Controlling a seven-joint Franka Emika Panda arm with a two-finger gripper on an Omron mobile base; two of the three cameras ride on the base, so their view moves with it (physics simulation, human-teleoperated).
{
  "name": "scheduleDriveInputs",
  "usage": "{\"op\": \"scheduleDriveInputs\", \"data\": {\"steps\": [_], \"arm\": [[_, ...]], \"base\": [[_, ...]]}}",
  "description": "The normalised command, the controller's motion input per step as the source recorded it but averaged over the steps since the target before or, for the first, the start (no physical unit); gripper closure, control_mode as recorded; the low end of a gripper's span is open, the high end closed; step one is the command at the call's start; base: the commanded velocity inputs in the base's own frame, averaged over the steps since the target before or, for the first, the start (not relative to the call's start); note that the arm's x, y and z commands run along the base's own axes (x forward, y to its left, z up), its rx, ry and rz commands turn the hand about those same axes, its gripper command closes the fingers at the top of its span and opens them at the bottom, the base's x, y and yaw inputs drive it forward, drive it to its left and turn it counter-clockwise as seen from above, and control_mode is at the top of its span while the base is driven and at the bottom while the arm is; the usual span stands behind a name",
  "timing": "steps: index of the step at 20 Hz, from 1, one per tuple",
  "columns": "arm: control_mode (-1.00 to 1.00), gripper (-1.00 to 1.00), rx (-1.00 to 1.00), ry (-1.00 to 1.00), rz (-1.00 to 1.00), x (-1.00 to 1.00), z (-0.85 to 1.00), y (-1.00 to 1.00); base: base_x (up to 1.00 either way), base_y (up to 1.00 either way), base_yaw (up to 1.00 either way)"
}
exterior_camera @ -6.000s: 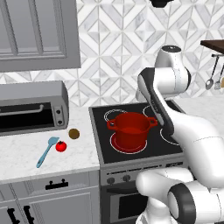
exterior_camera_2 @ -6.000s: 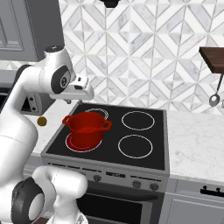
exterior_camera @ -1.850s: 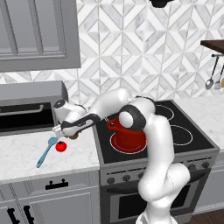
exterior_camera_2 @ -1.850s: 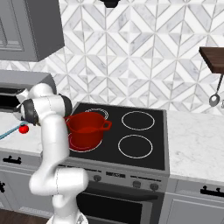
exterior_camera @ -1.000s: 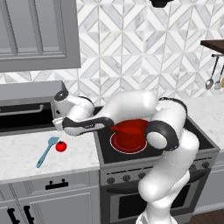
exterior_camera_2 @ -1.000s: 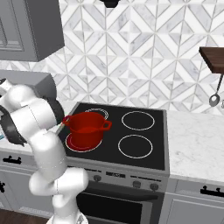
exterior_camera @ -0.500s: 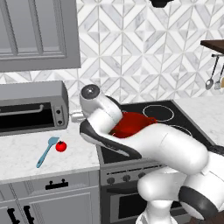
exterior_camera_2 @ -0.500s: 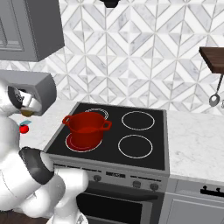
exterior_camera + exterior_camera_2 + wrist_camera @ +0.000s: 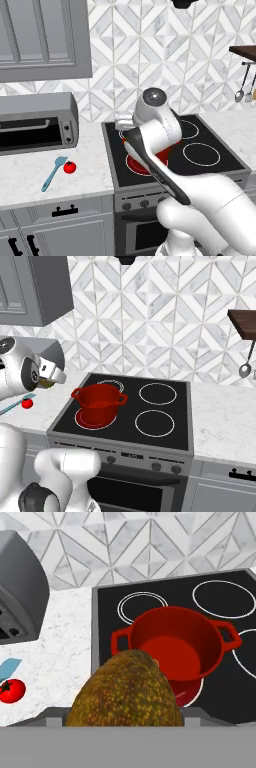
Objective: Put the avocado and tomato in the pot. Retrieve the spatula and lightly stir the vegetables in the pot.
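Hand view gives you the clearest read, so take the pot (image 9: 182, 652) as your landmark. It sits upright on the front left burner of the black stove (image 9: 105, 627), its red inside bare, one loop handle pointing toward the toaster oven (image 9: 17, 587) and the other away from it.

You can see the avocado (image 9: 125, 694) large in the foreground, just this side of the pot's near rim and overlapping it in the picture. It sits right where the end effector's tips would rise and hides them, so you are looking at an end effector grasping the avocado, jaws spread wide around it.

In the right base view, look left of the pot (image 9: 98, 401): the end effector (image 9: 50, 378) hangs above the white surface (image 9: 55, 401) near the stove's left edge, with a sliver of olive showing beneath it. It stands higher than the pot's rim and to the side of it, not over the opening.

Further left of the pot on that surface you have the tomato (image 9: 11, 690), resting alone, well apart from the pot. Just beside the tomato lies the spatula (image 9: 53, 172), flat on the surface, its blade nearest the tomato and its handle angled away from the pot in the left base view, where the tomato (image 9: 69, 167) sits close to the blade.
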Motion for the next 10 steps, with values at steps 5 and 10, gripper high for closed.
{"op": "scheduleDriveInputs", "data": {"steps": [5, 10], "arm": [[-1.00, 1.00, 0.00, 0.00, -0.03, -0.02, 0.07, -1.00], [-1.00, 1.00, 0.00, 0.00, -0.01, 0.00, 0.00, -0.96]], "base": [[0.00, 0.00, 0.00], [0.00, 0.00, 0.00]]}}
